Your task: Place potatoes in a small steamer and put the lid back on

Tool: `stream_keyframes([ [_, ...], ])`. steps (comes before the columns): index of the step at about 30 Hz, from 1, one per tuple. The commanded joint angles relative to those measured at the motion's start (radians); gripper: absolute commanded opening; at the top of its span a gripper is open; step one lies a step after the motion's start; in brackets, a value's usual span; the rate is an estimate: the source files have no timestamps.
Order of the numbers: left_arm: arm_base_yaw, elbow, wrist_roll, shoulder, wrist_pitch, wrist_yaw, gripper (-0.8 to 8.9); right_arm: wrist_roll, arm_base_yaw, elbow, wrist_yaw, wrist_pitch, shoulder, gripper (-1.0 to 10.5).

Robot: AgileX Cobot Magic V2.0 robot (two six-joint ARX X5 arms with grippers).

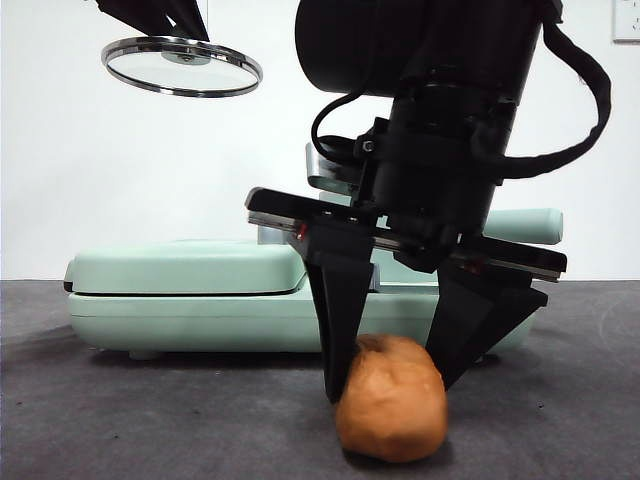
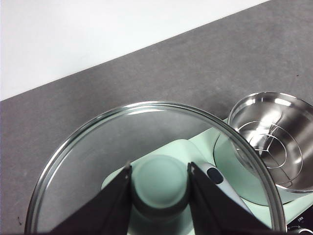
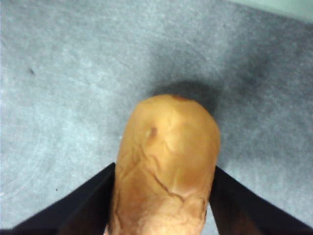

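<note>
The orange-brown potato lies on the dark table near the front. My right gripper reaches down over it, one jaw pressed against each flank, and the potato still rests on the table. High at the back left, my left gripper is shut on the mint-green knob of the glass lid and holds it level in the air. The small steamer stands uncovered with a wire rack inside. In the front view its handle and bits of steel and mint green show behind the right arm.
A flat mint-green griddle lies closed across the back of the table, just behind the potato. A white wall rises beyond the table's far edge.
</note>
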State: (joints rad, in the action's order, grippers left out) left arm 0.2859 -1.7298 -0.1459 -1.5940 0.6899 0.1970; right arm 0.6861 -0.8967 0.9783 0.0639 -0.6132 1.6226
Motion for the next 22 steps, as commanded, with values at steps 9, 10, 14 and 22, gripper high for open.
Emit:
stream_keyframes([
  [9,0.002,-0.03,-0.007,0.001,-0.008,0.005,0.49,-0.022,0.031,0.096,0.053,-0.104,0.016,1.9],
  [10,0.002,-0.03,-0.007,0.001,-0.008,0.005,0.49,-0.042,0.037,0.123,0.057,-0.132,0.016,1.9],
  [14,0.002,-0.03,-0.007,0.001,-0.009,0.005,0.49,-0.139,0.069,0.259,0.068,-0.251,0.016,2.0],
  [22,0.002,-0.03,-0.007,0.0,-0.024,0.005,0.49,-0.312,0.207,0.556,0.079,-0.394,0.033,2.0],
])
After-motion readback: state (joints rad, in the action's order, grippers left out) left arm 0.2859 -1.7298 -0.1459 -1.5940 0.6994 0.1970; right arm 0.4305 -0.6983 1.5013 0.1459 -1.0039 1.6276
